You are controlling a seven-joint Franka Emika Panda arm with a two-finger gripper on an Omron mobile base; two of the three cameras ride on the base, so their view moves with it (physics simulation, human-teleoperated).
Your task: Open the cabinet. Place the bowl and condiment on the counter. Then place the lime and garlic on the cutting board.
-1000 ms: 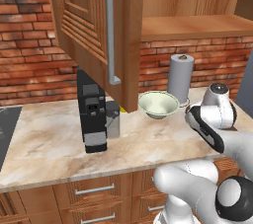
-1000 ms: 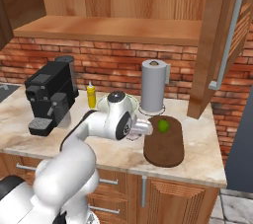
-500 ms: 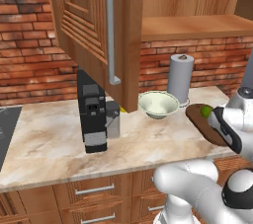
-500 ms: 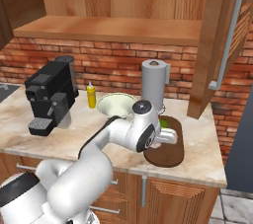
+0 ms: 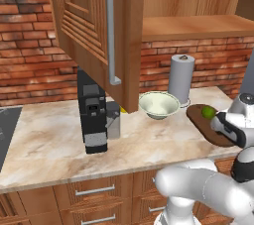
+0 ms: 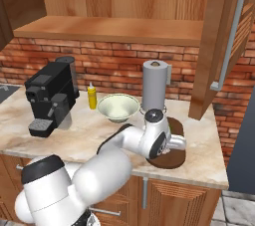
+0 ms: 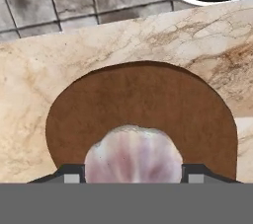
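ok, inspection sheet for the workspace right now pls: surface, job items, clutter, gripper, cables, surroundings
surface: beige marbled counter, dry, no spills seen.
job's things: cabinet door open; bowl on the counter; yellow condiment bottle on the counter beside the coffee machine; lime on the cutting board; garlic between the fingers, over the board.
clutter: black coffee machine; paper towel roll.
grippers: gripper closed on the garlic, above the near end of the board.
cables: nothing seen.
surroundings: brick wall; drawers below the counter; tiled floor.
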